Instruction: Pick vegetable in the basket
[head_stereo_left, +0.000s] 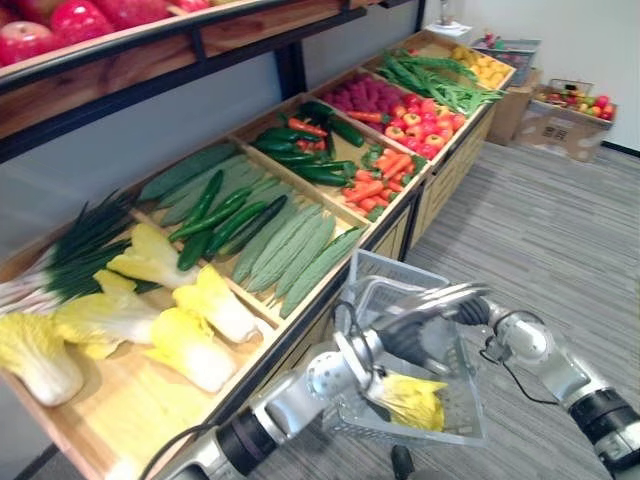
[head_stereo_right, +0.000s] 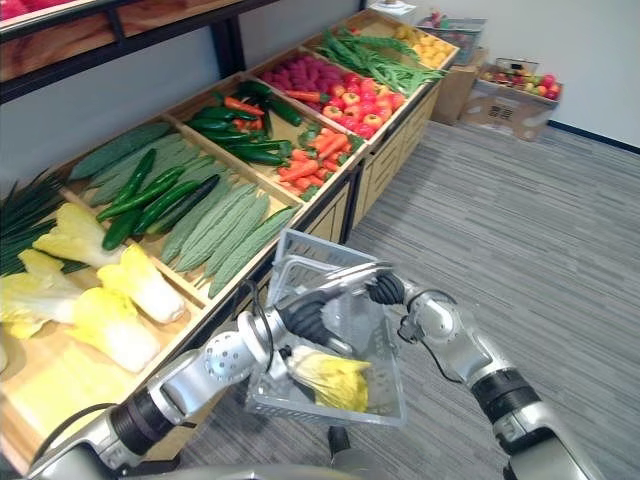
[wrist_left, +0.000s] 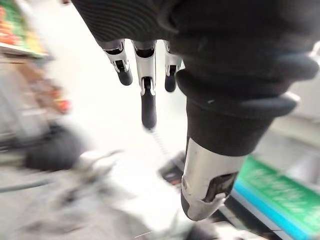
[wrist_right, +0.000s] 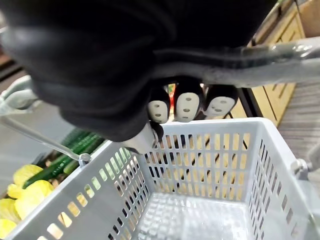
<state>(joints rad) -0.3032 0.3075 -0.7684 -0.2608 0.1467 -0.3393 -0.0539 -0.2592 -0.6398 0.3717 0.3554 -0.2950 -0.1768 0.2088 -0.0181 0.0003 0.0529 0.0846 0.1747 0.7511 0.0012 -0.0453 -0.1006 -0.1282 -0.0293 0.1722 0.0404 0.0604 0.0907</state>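
Note:
A grey plastic basket (head_stereo_left: 398, 272) hangs in front of the vegetable stand. My right hand (head_stereo_left: 472, 311) is shut on its metal handle (wrist_right: 280, 52), with the fingers (wrist_right: 187, 104) curled round the bar. A yellow-green napa cabbage (head_stereo_left: 413, 401) lies inside the basket. My left hand (head_stereo_left: 392, 346) is moving quickly near the handle, above the basket's rim. Its fingers (wrist_left: 148, 107) are straight and hold nothing.
The wooden stand (head_stereo_left: 395, 232) on the left holds several napa cabbages (head_stereo_left: 185, 345), scallions (head_stereo_left: 80, 255), cucumbers (head_stereo_left: 215, 220), ridged gourds (head_stereo_left: 295, 250), carrots (head_stereo_left: 380, 180) and tomatoes (head_stereo_left: 425, 122). A cardboard box of fruit (head_stereo_left: 570, 115) stands at the far right. Grey carpet (head_stereo_left: 560, 240) lies on the right.

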